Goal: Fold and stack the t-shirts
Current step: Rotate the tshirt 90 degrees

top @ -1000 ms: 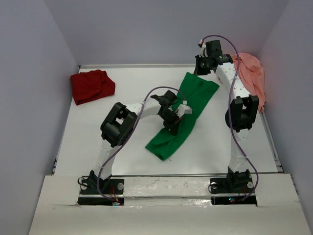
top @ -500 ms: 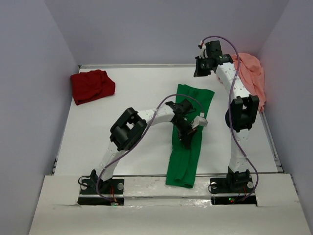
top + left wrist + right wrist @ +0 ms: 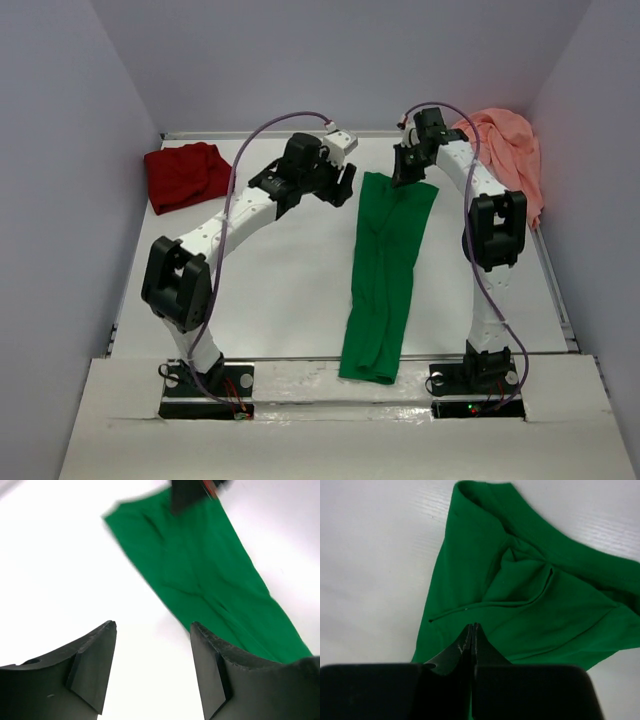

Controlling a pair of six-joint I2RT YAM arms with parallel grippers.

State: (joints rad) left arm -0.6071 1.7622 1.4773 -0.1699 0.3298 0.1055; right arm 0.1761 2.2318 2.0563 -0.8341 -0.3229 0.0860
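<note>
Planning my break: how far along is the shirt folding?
Done: the green shirt looks folded lengthwise into a long strip. In hand: the right gripper pinches its far corner; the left gripper hangs open beside it, empty. Left: folding the strip shorter, then the dark red shirt and salmon-pink shirt, both bunched at the far corners, and stacking.

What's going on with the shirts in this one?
The two arms are working on the green t-shirt, which lies as a long narrow strip from the far middle of the table to its near edge. The right hand is pinched shut on the strip's far end. The left hand is open and empty, just left of that end. The dark red t-shirt and the salmon-pink t-shirt lie crumpled at the far left and far right, not yet folded.
</note>
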